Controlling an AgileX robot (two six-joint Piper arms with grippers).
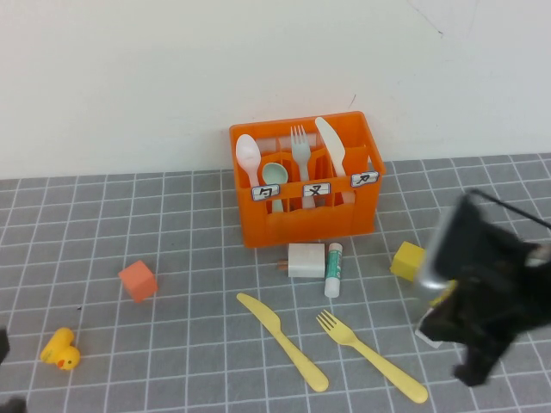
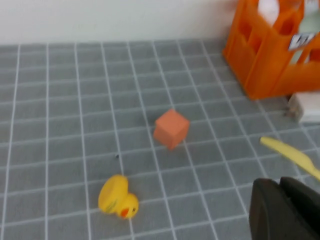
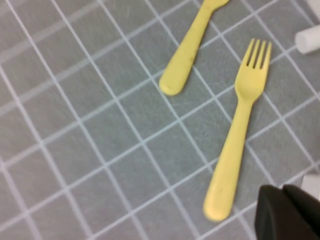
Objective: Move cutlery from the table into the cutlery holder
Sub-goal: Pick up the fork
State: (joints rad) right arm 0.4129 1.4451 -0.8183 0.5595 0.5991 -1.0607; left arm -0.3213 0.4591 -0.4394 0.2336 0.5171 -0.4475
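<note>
The orange cutlery holder (image 1: 303, 215) stands at the back middle of the grey tiled table (image 1: 189, 344). In it stand a white spoon, fork and knife, and the mint-green spoon (image 1: 275, 175) sits low in its left part. The yellow knife (image 1: 280, 340) and yellow fork (image 1: 370, 355) lie flat in front of the holder. My right gripper (image 1: 472, 375) is shut and empty, just right of the fork's handle (image 3: 225, 185). The knife's handle (image 3: 187, 55) lies beyond it. My left gripper (image 2: 280, 183) is shut and empty at the near left; the knife's tip (image 2: 290, 152) shows ahead of it.
An orange cube (image 1: 138, 280) and a yellow duck (image 1: 61, 349) lie on the left. A white block (image 1: 306, 260) and a glue stick (image 1: 333, 268) lie just in front of the holder. A yellow block (image 1: 409, 261) sits beside my right arm.
</note>
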